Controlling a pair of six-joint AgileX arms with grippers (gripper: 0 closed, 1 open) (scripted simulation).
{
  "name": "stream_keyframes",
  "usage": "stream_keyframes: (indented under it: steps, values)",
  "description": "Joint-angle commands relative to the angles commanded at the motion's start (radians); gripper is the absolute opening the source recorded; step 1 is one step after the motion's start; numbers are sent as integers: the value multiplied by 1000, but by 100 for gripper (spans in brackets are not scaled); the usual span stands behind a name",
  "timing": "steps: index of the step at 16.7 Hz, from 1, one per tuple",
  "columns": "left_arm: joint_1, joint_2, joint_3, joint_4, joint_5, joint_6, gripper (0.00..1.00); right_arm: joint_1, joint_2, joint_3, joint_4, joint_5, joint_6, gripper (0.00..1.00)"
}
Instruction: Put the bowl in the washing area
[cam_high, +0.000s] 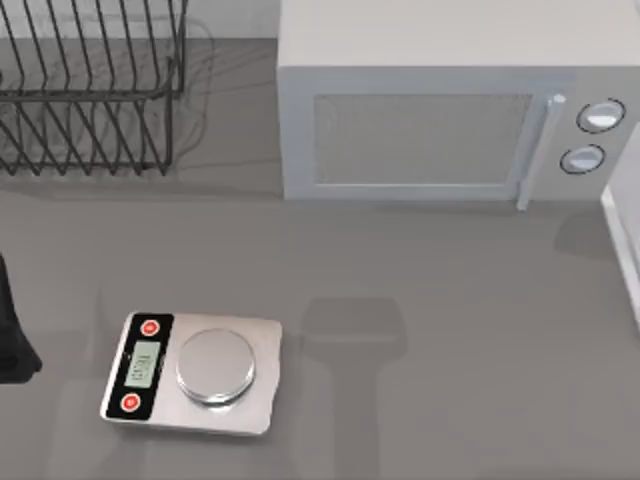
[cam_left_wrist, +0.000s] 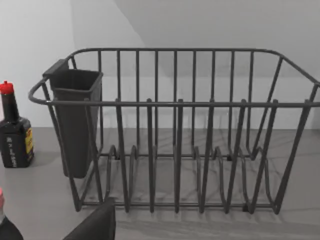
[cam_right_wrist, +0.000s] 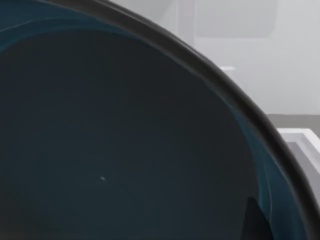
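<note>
The bowl (cam_right_wrist: 115, 140) hangs very close in front of the right wrist camera, tilted, with its glossy dark blue inside and dark rim toward the lens. A dark fingertip (cam_right_wrist: 254, 220) of my right gripper lies against the bowl's inner wall near the rim, so the gripper is shut on the bowl. Behind the rim are the white wall and a white raised edge (cam_right_wrist: 300, 136). My left gripper (cam_high: 10, 345) is parked at the table's left edge, facing the dish rack (cam_left_wrist: 175, 150).
A wire dish rack (cam_high: 90, 90) with a dark cutlery cup (cam_left_wrist: 75, 120) stands at the back left. A white microwave (cam_high: 440, 110) fills the back right. A kitchen scale (cam_high: 195, 372) sits front left. A white edge (cam_high: 625, 235) shows far right. A dark bottle (cam_left_wrist: 14, 135) stands beside the rack.
</note>
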Motion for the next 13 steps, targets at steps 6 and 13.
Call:
stream_keyframes:
  steps: [6, 13]
  values:
    - [0, 0, 0, 0, 0, 0, 100, -14, 16, -2, 15, 1, -1, 8]
    - [0, 0, 0, 0, 0, 0, 100, -14, 16, -2, 15, 1, -1, 60]
